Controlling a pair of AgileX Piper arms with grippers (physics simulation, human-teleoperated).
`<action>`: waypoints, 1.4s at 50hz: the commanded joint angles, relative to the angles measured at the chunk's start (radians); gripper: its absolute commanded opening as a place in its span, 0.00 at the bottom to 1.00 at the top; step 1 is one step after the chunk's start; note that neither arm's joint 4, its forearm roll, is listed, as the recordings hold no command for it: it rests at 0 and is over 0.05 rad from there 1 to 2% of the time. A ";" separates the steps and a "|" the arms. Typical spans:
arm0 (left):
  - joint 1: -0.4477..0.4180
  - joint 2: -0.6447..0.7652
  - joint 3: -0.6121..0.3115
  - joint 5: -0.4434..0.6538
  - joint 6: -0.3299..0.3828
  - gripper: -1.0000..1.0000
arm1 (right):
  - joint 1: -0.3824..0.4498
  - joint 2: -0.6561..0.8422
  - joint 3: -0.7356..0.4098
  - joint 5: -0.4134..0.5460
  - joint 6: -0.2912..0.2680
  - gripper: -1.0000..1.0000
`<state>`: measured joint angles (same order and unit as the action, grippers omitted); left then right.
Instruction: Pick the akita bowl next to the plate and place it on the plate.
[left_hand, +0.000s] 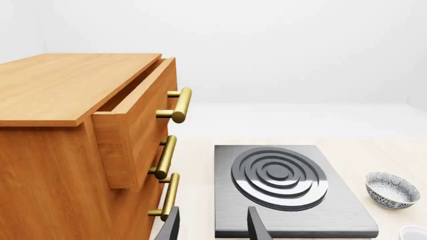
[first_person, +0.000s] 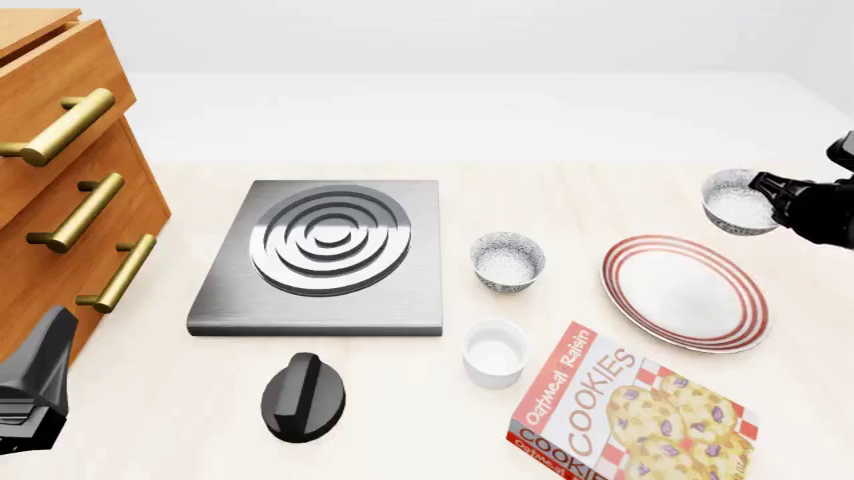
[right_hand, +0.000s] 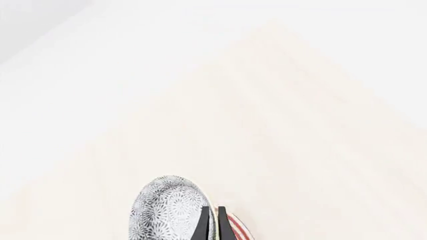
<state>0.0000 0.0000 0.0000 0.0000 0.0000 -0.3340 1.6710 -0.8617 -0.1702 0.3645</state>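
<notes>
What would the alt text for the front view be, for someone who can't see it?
The right gripper holds a speckled bowl by its rim, lifted beside and beyond the red-ringed plate. A second speckled bowl, a white ramekin, a cookie box, a stove burner, a black knob and a wooden drawer unit share the table.

The akita bowl (first_person: 738, 201) is grey-black speckled outside and inside, like its twin bowl (first_person: 507, 261). The plate (first_person: 685, 292) is white with red rings. A plain white ramekin (first_person: 495, 352), a red cookie box (first_person: 627, 415).
</notes>
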 joint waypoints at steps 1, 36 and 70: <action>0.000 0.000 0.000 0.000 0.000 1.00 | 0.038 -0.042 0.054 -0.020 0.014 0.00; 0.000 0.000 0.000 0.000 0.000 1.00 | 0.094 -0.049 0.157 -0.084 0.012 0.00; 0.000 0.000 0.000 0.000 0.000 1.00 | 0.119 0.021 0.196 -0.149 -0.005 0.00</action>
<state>0.0000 0.0000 0.0000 0.0000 0.0000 -0.2213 1.6789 -0.6695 -0.3031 0.3568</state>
